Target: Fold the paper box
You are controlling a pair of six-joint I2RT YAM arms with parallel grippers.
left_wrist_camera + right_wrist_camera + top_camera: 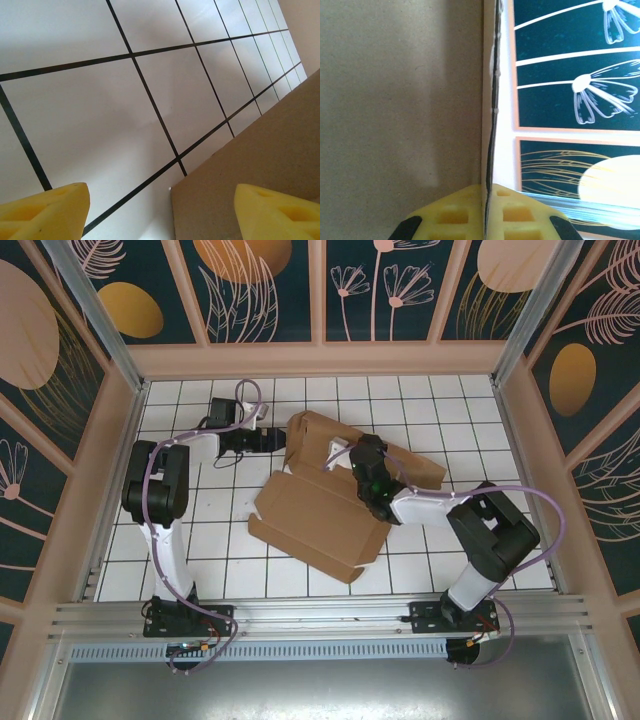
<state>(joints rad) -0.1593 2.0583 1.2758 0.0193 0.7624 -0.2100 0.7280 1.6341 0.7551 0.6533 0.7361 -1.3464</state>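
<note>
Right fingers (520, 215) pinch the paper box's (310, 515) raised panel edge, left fingers (45, 210) open beside it; the shallow grip risks slipping.

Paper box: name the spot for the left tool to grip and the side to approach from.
On the paper box, probably the raised panel's free left edge, approached from the left: that thin edge faces the open left tool, while the right tool pinches an edge further right.

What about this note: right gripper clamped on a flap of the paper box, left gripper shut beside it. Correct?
The left gripper is open, fingers wide apart in the left wrist view. It is beside the paper box; the right gripper is clamped on a flap.
</note>
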